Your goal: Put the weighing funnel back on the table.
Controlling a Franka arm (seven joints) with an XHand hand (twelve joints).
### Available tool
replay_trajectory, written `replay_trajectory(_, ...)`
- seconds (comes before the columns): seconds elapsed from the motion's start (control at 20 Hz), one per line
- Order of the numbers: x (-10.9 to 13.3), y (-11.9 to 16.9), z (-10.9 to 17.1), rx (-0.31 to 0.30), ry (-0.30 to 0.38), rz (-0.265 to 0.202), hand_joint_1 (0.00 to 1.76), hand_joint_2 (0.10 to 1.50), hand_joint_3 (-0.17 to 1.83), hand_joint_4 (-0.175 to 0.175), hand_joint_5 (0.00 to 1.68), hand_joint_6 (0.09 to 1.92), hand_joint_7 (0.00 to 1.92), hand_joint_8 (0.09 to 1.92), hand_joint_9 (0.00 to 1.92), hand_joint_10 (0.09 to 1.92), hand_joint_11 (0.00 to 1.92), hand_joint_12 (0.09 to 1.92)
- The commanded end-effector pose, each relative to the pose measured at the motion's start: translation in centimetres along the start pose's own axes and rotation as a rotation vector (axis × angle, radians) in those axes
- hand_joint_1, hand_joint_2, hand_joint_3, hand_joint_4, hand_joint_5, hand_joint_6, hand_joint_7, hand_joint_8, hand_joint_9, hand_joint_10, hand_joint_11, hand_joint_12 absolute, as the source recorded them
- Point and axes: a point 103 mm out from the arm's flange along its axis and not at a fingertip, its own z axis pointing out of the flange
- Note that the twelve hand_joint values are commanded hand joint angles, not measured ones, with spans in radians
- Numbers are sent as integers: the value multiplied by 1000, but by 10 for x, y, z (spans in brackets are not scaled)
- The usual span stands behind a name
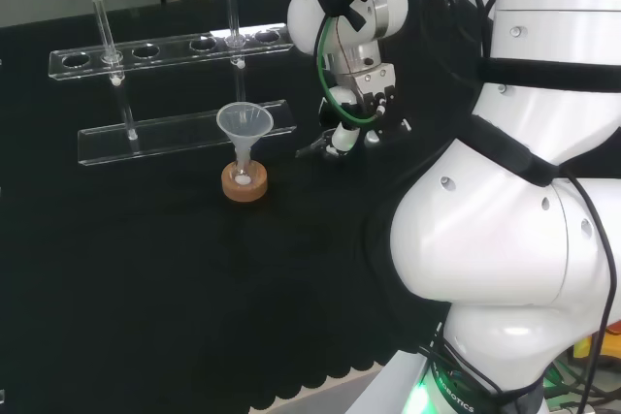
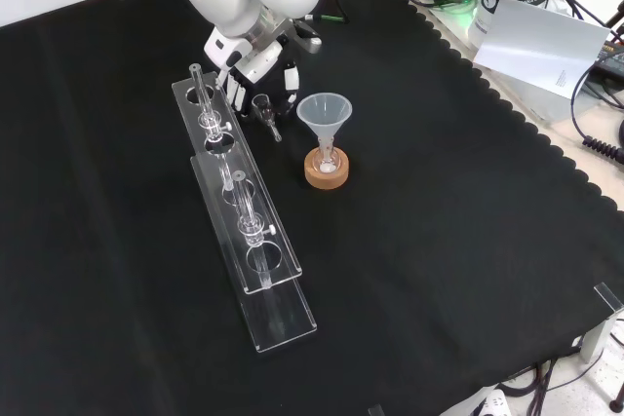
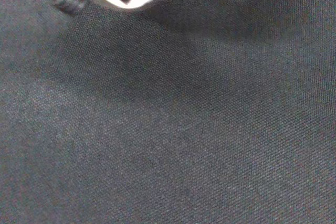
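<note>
Black cloth over the tabletop [image 2: 439, 241]. Nearest in the front view, a clear rack [image 2: 258, 260] of tubes reaching toward the robot hand [image 2: 255, 63]. Just short of the robot hand, a big funnel [image 2: 324, 114] over a cork ring [image 2: 326, 174]. Just beneath the robot hand, low by the cloth, the weighing funnel [image 2: 265, 109]: small, clear, probably light, slick, breakable; best taken round the cup, not the thin stem. Cannot tell whether held or lying free.

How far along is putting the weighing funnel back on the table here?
Already done: the hand is low over the cloth beside the rack, with the weighing funnel right at it. In hand: setting it down; I cannot tell whether it is released. Left: let go and lift clear.
</note>
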Motion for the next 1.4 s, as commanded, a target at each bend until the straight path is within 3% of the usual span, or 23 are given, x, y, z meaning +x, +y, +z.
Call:
replay_trajectory(0.05,3,-3,-6,28,-25,15,949,662,711,-52,547,766,494,800,724,636,378,1301)
replay_trajectory(0.35,4,-13,-12,23,-37,30,934,645,708,-58,445,643,430,812,675,666,342,1317)
replay_trajectory(0.65,1,-36,-45,-14,-37,44,925,640,696,-60,389,528,385,804,616,674,318,1327)
replay_trajectory(0.9,0,-70,-78,-55,-43,75,900,642,675,-49,355,351,247,763,422,679,212,1366)
replay_trajectory(1.4,9,-137,-122,-138,-40,129,863,637,660,-34,308,220,221,744,405,689,191,1375)
